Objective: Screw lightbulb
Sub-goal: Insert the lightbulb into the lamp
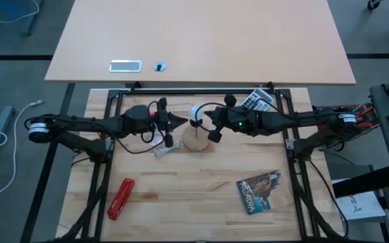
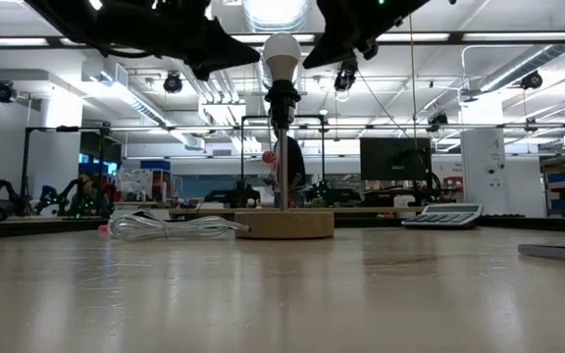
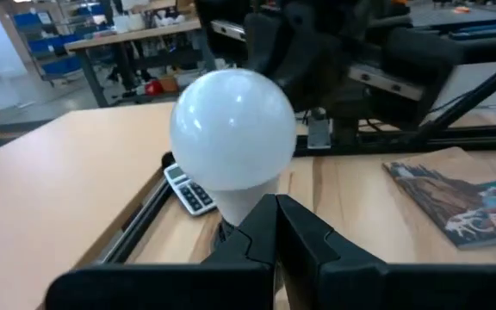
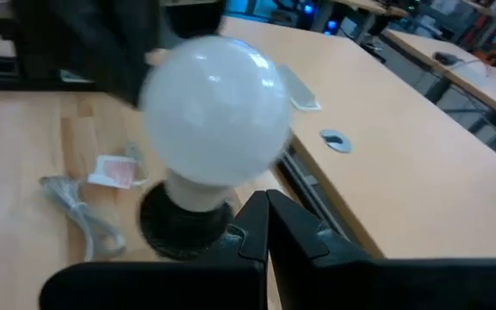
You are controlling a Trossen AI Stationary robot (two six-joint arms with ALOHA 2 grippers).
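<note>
Beside the lightbulb [image 1: 194, 112], both grippers, seemingly level.

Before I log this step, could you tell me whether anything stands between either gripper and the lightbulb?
Nothing visible does. The lightbulb already sits upright in the black socket on the wooden disc. The shut left gripper and shut right gripper flank it, with only open air between.

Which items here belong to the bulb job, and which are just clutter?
Job:
- lightbulb, seated in the socket
- socket on wooden disc
- left gripper, shut beside the bulb
- right gripper, shut on the other side

Lying about:
- calculator
- red tool
- book
- coiled cable
</note>
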